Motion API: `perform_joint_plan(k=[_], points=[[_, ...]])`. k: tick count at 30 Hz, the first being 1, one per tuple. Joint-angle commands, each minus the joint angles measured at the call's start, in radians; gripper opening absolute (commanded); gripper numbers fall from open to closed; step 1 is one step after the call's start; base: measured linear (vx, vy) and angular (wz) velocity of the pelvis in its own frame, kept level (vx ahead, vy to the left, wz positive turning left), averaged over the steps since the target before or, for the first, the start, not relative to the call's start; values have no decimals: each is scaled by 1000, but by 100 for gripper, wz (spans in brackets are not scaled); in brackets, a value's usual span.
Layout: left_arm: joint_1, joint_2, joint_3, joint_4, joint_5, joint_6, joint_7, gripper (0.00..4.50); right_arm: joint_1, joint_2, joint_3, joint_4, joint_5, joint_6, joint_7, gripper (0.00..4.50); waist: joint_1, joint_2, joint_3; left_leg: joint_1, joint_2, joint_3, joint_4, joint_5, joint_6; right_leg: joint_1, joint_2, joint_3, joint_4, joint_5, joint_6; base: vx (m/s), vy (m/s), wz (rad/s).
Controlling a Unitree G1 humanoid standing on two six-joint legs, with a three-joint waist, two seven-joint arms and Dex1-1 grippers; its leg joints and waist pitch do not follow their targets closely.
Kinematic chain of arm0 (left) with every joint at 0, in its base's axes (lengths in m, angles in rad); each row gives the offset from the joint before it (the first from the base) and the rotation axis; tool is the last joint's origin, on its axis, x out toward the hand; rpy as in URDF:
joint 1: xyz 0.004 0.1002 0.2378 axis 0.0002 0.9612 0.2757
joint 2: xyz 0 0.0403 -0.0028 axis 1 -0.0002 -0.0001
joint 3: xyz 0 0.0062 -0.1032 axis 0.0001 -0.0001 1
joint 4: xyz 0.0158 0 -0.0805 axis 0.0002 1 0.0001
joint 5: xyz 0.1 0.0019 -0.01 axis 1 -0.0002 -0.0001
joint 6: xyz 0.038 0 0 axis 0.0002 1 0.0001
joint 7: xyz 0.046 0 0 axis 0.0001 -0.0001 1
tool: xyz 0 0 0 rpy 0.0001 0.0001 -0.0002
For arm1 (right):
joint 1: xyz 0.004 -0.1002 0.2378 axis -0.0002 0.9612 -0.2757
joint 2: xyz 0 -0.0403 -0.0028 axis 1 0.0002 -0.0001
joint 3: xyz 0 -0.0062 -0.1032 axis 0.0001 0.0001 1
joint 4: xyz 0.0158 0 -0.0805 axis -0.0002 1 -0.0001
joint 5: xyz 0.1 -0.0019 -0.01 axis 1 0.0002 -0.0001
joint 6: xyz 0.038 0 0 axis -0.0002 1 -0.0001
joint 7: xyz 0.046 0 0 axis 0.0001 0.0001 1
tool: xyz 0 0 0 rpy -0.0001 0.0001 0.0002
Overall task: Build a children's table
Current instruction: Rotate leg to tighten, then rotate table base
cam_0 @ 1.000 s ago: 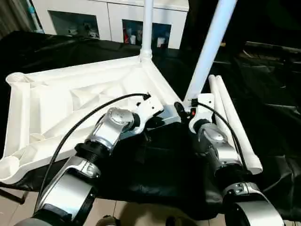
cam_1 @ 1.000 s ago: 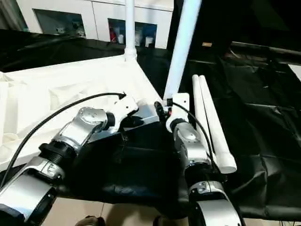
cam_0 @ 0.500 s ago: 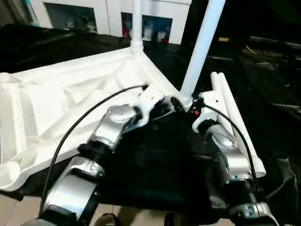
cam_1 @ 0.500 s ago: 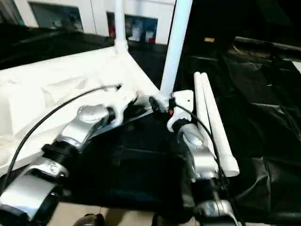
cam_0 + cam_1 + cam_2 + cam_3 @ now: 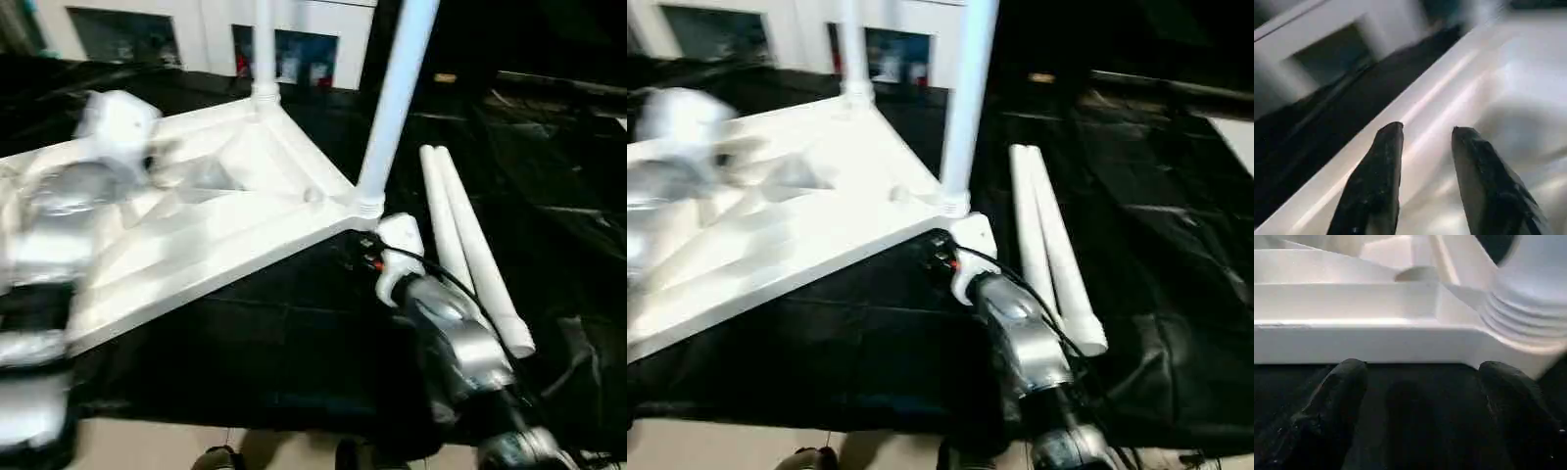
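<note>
The children's table top [image 5: 196, 230] lies upside down on a black cloth, ribbed underside up. One white leg [image 5: 394, 108] stands in its near right corner socket, and another leg [image 5: 263, 49] stands in the far corner. Two loose legs [image 5: 475, 245] lie side by side to the right. My right gripper [image 5: 1425, 366] is open just in front of the table's rim below the socketed leg, with nothing between its fingers. My left arm [image 5: 69, 196] is a blur over the left part of the top. Over the white top, the left gripper [image 5: 1427, 128] stands open and holds nothing.
The black cloth [image 5: 245, 343] covers the work surface and lies in folds at the right. A white cabinet [image 5: 196, 24] with dark shelves stands behind. Pale floor [image 5: 147, 446] shows along the near edge.
My left arm has swung from the table's near right corner to the left over the top, and its gripper has opened. The right gripper stays at the corner. The camera has shifted.
</note>
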Motion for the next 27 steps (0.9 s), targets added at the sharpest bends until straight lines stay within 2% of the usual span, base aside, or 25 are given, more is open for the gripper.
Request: perform_joint_plan(k=[1, 5, 6, 7, 8, 9, 12, 17, 18, 19, 22, 23, 24, 25, 27], points=[[13, 29, 30, 8, 20, 19, 27, 182, -5, -3, 0, 24, -9, -1, -5, 392, 6, 26, -74, 37, 12, -2, -63, -103, 17, 57, -28, 22, -35, -9, -229, 0, 0, 0], [100, 171, 90, 68, 46, 53, 100, 182, -53, 18, 0, 104, -18, -12, -15, 392, 6, 16, -67, 38, 11, -2, -69, -144, -9, 54, -26, 23, -37, -43, -216, 0, 0, 0], [123, 198, 95, 83, 52, 58, 103, 182, -68, 25, -2, 129, -18, -17, -16, 392, 6, 20, -65, 40, 12, -3, -73, -166, -19, 51, -27, 23, -38, -71, -213, 0, 0, 0], [124, 199, 95, 84, 52, 59, 103, 182, -69, 26, -2, 130, -17, -17, -16, 392, 6, 18, -65, 42, 13, -4, -72, -178, -26, 49, -29, 24, -38, -82, -212, 0, 0, 0], [167, 236, 109, 106, 74, 67, 107, 182, -99, 36, -1, 181, -22, -33, -21, 392, 6, 17, -64, 43, 14, -4, -71, -198, -28, 44, -31, 26, -39, -100, -211, 0, 0, 0], [179, 248, 111, 119, 81, 60, 109, 182, -111, 40, 1, 201, -25, -40, -23, 392, 5, 14, -62, 40, 12, -4, -75, -206, -29, 46, -29, 26, -42, -116, -206, 0, 0, 0], [210, 269, 105, 152, 74, 57, 77, 182, -142, 52, 1, 257, -31, -57, -29, 392, 11, 17, -62, 48, 14, -5, -76, -229, -41, 39, -32, 27, -44, -141, -200, 0, 0, 0], [255, 271, 61, 171, 41, 79, -52, 182, -179, 65, 2, 319, -40, -79, -27, 392, 23, 14, -61, 45, 13, -5, -77, -212, -57, 40, -31, 28, -36, -99, -204, 0, 0, 0], [269, 278, 35, 163, 32, 103, -106, 182, -193, 68, 1, 343, -43, -91, -27, 392, 24, 14, -62, 47, 12, -5, -77, -224, -63, 40, -31, 28, -36, -104, -206, 0, 0, 0], [280, 283, 22, 154, 25, 111, -142, 182, -203, 70, 0, 359, -43, -97, -26, 392, 23, 11, -57, 45, 13, -5, -79, -244, -62, 39, -32, 29, -40, -129, -204, 0, 0, 0], [306, 289, 12, 126, 6, 121, -203, 182, -226, 72, -6, 402, -43, -121, -22, 392, 24, 10, -57, 47, 15, -8, -81, -288, -69, 37, -37, 32, -44, -187, -196, 0, 0, 0], [312, 290, 11, 120, 2, 119, -215, 182, -229, 72, -6, 409, -43, -126, -21, 392, 23, 10, -56, 44, 16, -10, -82, -292, -70, 39, -40, 33, -44, -194, -197, 0, 0, 0], [328, 293, 10, 94, -14, 133, -246, 182, -237, 72, -9, 425, -41, -137, -15, 392, 26, 11, -56, 50, 17, -8, -81, -296, -71, 36, -38, 33, -46, -196, -197, 0, 0, 0], [328, 293, 10, 94, -14, 133, -246, 182, -237, 72, -9, 425, -41, -137, -15, 392, 25, 11, -55, 48, 16, -8, -81, -294, -69, 36, -36, 32, -44, -193, -197, 0, 0, 0], [365, 311, 0, 42, -41, 131, -330, 182, -254, 71, -11, 464, -41, -164, -5, 392, 25, 5, -58, 44, 16, -9, -82, -279, -63, 41, -35, 31, -42, -179, -197, 0, 0, 0]])
